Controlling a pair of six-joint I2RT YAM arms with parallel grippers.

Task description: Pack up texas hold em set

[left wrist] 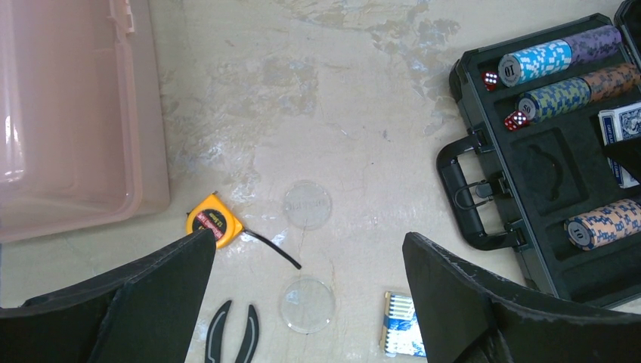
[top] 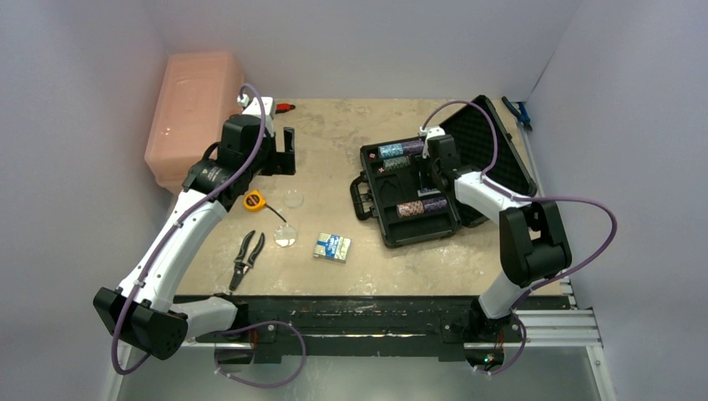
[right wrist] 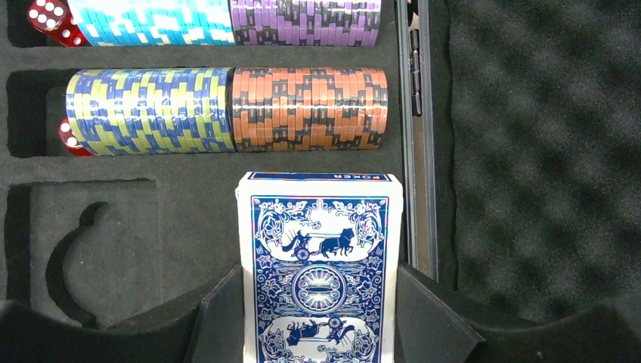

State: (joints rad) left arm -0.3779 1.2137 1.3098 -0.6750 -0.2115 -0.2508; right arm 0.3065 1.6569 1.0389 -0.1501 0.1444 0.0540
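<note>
The black briefcase (top: 409,230) lies open at the right, chip rows (right wrist: 227,110) in its foam and two red dice (left wrist: 490,79) (left wrist: 515,121) at the row ends. My right gripper (right wrist: 317,296) is shut on a blue-backed card deck (right wrist: 319,249), holding it over the foam recess below the orange chips. A blue and white packet lies on the table, also seen in the left wrist view (left wrist: 402,335). Two pale discs (left wrist: 307,204) (left wrist: 307,305) lie left of it. My left gripper (left wrist: 308,238) hangs open high above the discs, holding nothing.
A big pink bin (top: 194,113) stands at the back left. A yellow tape measure (top: 254,200) and black-handled pliers (top: 247,257) lie near the discs. The case lid (top: 488,142) leans open to the right, with a blue-handled tool (top: 516,111) behind it.
</note>
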